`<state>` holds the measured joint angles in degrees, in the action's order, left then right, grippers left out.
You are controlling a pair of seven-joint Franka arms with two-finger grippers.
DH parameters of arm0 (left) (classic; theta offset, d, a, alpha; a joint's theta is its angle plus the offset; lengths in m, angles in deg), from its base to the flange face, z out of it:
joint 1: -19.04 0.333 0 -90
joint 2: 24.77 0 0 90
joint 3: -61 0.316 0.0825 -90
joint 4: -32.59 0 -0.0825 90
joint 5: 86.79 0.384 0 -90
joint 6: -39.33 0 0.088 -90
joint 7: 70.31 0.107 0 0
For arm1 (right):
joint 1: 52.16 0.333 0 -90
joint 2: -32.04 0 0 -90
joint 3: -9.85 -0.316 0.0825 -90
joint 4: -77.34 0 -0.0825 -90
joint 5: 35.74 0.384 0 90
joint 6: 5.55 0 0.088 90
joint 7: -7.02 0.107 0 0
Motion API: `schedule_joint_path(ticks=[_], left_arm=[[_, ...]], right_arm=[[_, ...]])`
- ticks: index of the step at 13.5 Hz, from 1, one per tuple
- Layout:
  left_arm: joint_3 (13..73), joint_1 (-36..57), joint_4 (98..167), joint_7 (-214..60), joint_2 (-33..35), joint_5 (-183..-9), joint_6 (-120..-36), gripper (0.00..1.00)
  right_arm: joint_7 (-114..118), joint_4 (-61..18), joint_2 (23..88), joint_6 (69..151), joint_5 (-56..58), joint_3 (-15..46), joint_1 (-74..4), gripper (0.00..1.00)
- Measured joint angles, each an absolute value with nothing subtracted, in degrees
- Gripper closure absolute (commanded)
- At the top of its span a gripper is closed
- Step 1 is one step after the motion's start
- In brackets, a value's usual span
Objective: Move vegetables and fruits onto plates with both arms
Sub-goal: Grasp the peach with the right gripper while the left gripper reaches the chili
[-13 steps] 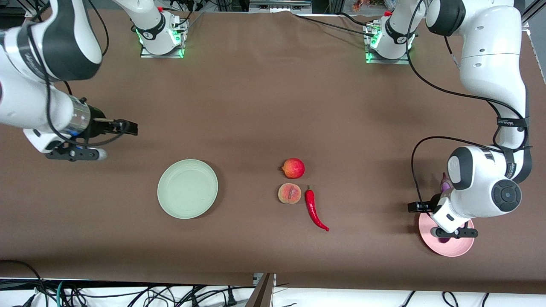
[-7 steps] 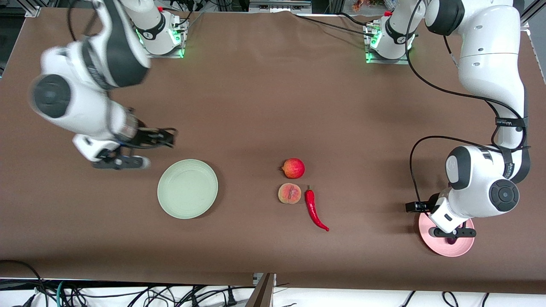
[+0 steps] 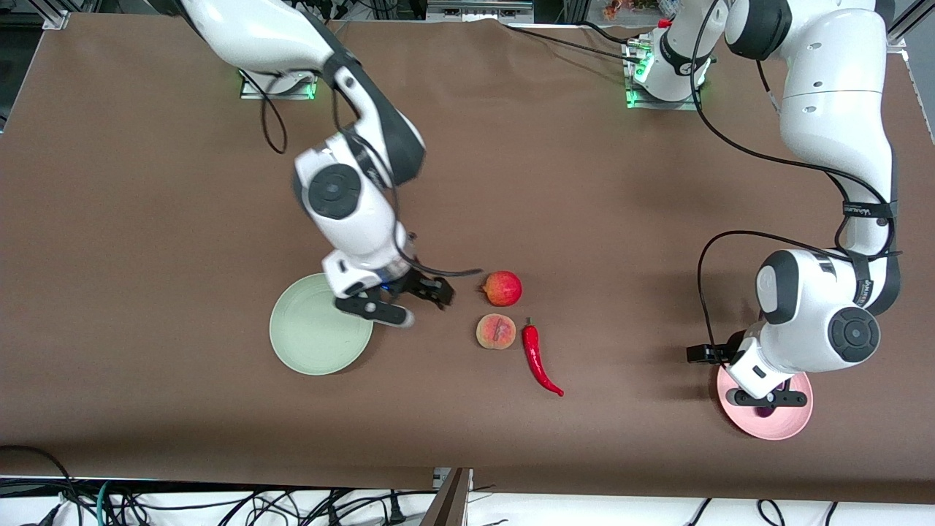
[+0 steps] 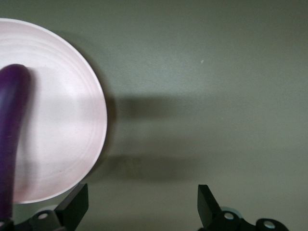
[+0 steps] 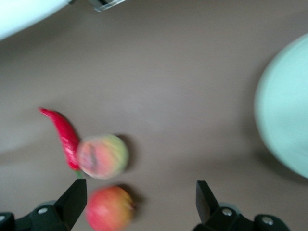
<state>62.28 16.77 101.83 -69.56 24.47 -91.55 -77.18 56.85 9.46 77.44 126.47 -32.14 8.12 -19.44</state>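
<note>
- The left gripper [image 4: 139,204] had its fingers [image 4: 74,204] spread wide with nothing between them; it hung low over the bare brown surface [image 3: 621,219] just beside the rim of the pink plate [image 4: 72,125]; in the front view this gripper [image 3: 705,354] poked out from under the bulky white wrist, which covered part of the plate [image 3: 792,424].
- The left arm came down from its base at the top of the front view, elbow bent, forearm dropping steeply to the plate at its own end of the surface.
- The eggplant [image 4: 12,139] lay on the pink plate, free of the fingers; only a small dark bit [image 3: 763,410] showed under the wrist from the front.
- The right gripper [image 5: 139,202] likewise stood wide and empty; it hovered [image 3: 431,290] over the surface between the green plate [image 3: 310,343] and the pomegranate [image 3: 502,288].
- The right arm reached from its base toward the middle of the surface, wrist tipped downward, its lower part over the green plate's rim.
- The peach [image 3: 496,332] sat just nearer the front camera than the pomegranate; the chili pepper [image 3: 538,358] lay beside the peach, toward the left arm's end, stem about touching it.
- The green plate carried nothing.
</note>
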Motion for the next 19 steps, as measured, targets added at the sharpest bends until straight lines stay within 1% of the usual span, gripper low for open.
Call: schedule_joint_path(ticks=[3,5,9,14,15,16,17,19], left_arm=[[62.3,16.3,102.1,-69.5,24.5,-91.3,-77.2,0.0],[62.3,16.2,102.7,-69.5,24.6,-91.0,-78.3,0.0],[61.6,13.3,103.0,-77.9,24.6,-91.0,-78.8,0.0],[60.0,9.2,103.0,-87.2,24.5,-88.0,-80.9,0.0],[59.3,9.2,102.9,-88.2,24.4,-87.1,-81.0,0.0],[58.7,9.2,102.8,-89.6,24.4,-86.8,-81.1,0.0],[58.4,9.2,102.7,-90.4,24.3,-86.7,-81.2,0.0],[57.9,9.2,102.4,-91.4,24.1,-86.7,-81.3,0.0]], right_arm=[[59.7,10.7,85.1,142.6,-32.1,8.2,-18.3,0.0],[60.3,11.5,89.6,150.7,-32.1,8.2,-18.2,0.0],[62.5,16.0,95.1,154.3,-32.1,8.2,-16.2,0.0],[62.7,17.2,99.1,159.1,-32.1,8.3,-14.9,0.0],[62.7,17.2,99.5,159.8,-32.1,8.4,-14.6,0.05],[62.7,17.5,99.8,160.3,-32.1,8.4,-14.5,0.2],[62.7,17.7,99.8,160.4,-32.1,8.4,-14.5,0.43],[62.7,17.9,99.8,160.6,-32.1,8.4,-14.5,0.93]])
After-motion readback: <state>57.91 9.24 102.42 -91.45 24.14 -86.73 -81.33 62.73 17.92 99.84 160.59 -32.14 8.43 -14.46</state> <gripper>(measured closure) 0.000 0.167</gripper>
